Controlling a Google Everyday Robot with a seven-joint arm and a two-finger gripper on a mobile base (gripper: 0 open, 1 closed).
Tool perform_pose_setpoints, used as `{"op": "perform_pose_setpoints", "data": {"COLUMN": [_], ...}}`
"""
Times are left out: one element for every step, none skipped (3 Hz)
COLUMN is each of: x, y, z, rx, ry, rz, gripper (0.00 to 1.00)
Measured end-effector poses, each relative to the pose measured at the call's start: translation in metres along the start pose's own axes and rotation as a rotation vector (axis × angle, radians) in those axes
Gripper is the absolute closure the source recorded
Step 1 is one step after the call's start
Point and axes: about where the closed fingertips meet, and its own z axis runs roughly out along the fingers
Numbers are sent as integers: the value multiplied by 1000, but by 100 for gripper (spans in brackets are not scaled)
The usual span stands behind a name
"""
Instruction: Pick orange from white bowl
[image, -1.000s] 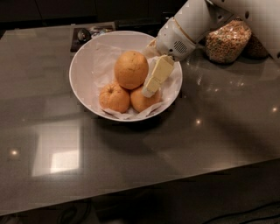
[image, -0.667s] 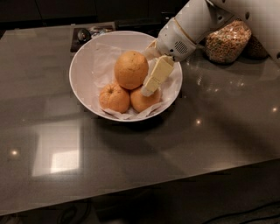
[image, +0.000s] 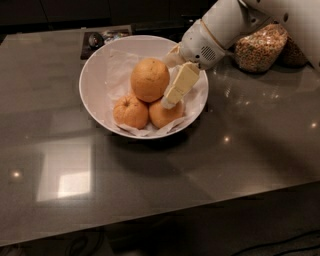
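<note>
the big orange (image: 149, 80) sat in the white bowl (image: 92, 75), perched on top of two smaller oranges (image: 131, 111) and a lining of crumpled paper (image: 116, 67). that made it the highest and most exposed fruit, so probably the easiest to reach. the gripper (image: 172, 82) hung inside the bowl on the orange's right side, reaching down from the arm (image: 220, 25) that came in over the far right rim. its jaws stood apart. one pale finger (image: 181, 82) lay down along the orange's right flank, touching it or very nearly, and the other only peeked out behind the fruit's upper right. they did not look clamped on it. i'd judge the grasp was being lined up, with closing and lifting not yet done. a squeeze this far off centre could roll the orange left off its perch. a jar (image: 260, 47) of cereal stood on the counter (image: 250, 150) just beyond the arm.
</note>
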Motion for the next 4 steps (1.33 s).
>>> {"op": "perform_pose_setpoints", "data": {"x": [-15, -26, -34, -37], "y": [4, 6, 7, 8], "z": [-2, 5, 12, 14], "rx": [-10, -40, -68, -80], "ry": [-10, -15, -11, -10], "rz": [-35, -63, -80, -84], "gripper": [9, 10, 10, 11]}}
